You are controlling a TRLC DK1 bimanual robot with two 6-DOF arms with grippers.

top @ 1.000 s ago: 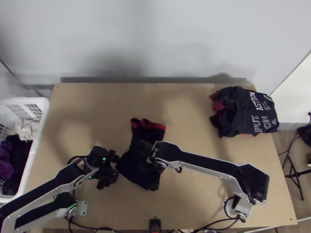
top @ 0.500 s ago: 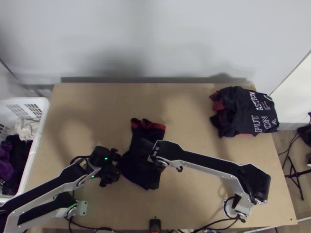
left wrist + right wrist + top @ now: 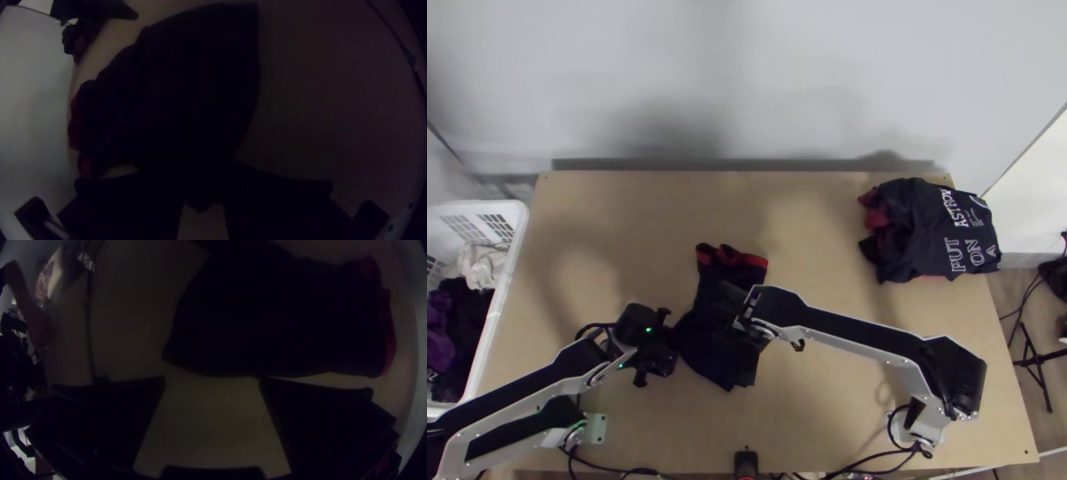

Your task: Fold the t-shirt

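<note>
- Wall, one, pale, behind a light wooden tabletop, one.
- Left gripper, one; at the near-left edge of the dark t-shirt. Jaws nearly together, clenched on a pinch of the cloth, a small tip of which pokes through between them.
- Right gripper, one; above the t-shirt in the top view. Jaws spread wide, bare tabletop between them in its wrist view, nothing held; whether they touch the cloth cannot be told.
- Dark t-shirt, one; on the tabletop, left of the middle. Lies in a narrow, gathered shape, broader at the near end; red trim along the far end, wavy. Number of folds cannot be made out.
- Dark garment with white lettering, one; bunched at the tabletop's far right, red patches showing, partly over the side edge.
- White basket, one; beside the tabletop at left. Contents: cloths, at least three, one pale, one purple, one black.
- Black stand, one; on the floor at right.
</note>
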